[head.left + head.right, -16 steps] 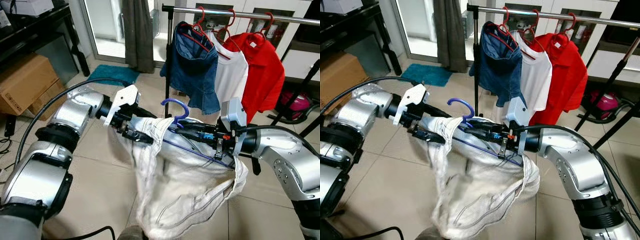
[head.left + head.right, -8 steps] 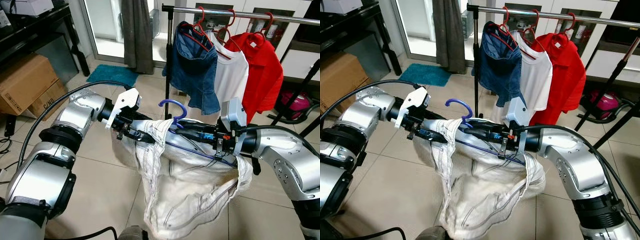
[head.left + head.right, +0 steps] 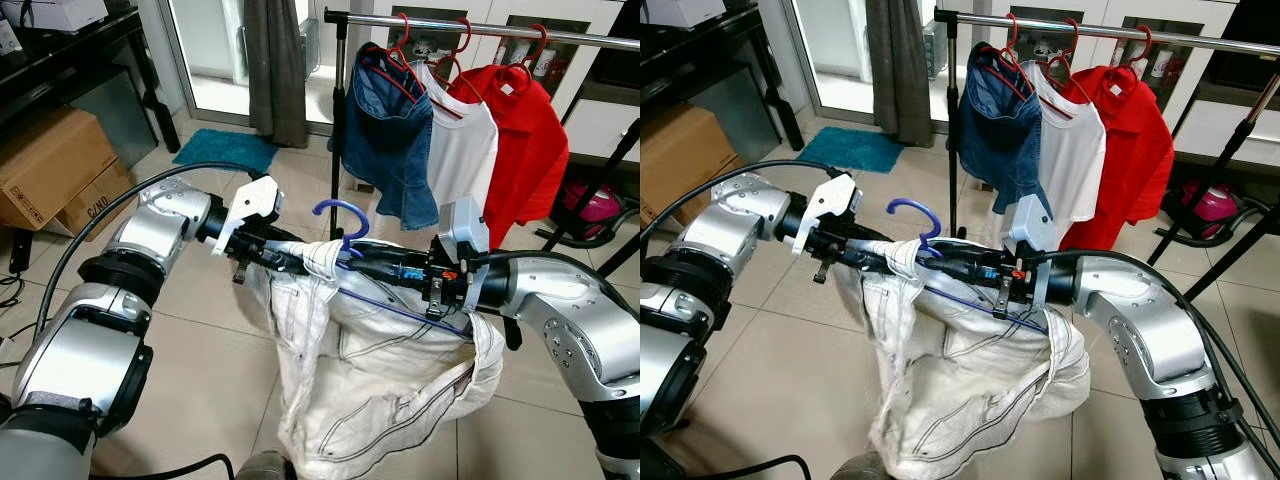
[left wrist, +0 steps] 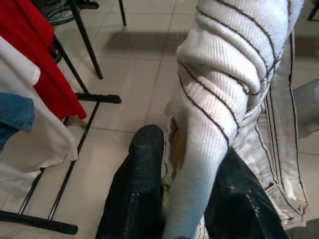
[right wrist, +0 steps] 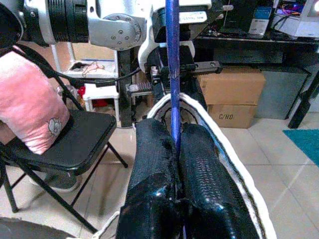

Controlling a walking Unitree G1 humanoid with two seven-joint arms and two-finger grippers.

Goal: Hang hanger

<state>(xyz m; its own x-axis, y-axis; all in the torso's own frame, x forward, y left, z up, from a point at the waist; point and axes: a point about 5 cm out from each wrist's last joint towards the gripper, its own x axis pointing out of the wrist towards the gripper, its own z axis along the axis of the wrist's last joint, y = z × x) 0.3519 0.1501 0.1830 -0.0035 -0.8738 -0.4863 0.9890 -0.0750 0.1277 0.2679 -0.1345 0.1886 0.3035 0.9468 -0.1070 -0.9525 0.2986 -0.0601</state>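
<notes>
White denim, creased and dark-stitched, sags in a heavy bundle between the two silver arms: a jacket [image 3: 370, 370] slung on a blue hanger [image 3: 345, 225]. Both arms reach inward at about the same height, elbows out wide. The left gripper [image 3: 285, 262] comes in from the left and pinches a ribbed, striped fold of the jacket; in its wrist view the two black fingers [image 4: 137, 189] sit close on either side of that thick cloth, clamped on it. The right gripper [image 3: 375, 268] meets it from the other side, its textured black fingers [image 5: 154, 164] pressed together on the thin blue bar of the hanger, with the jacket's white hem looping round them. The hanger's curved hook rises just above and between the two grippers; its lower bar slants away under the right wrist, partly buried in fabric. Well beyond the grippers stands a metal clothes rail [image 3: 480, 28] with red hangers carrying a blue denim garment [image 3: 390, 140], a white shirt [image 3: 462, 150] and a red shirt [image 3: 525, 140]. The jacket's bottom edge hangs just inside the frame.
</notes>
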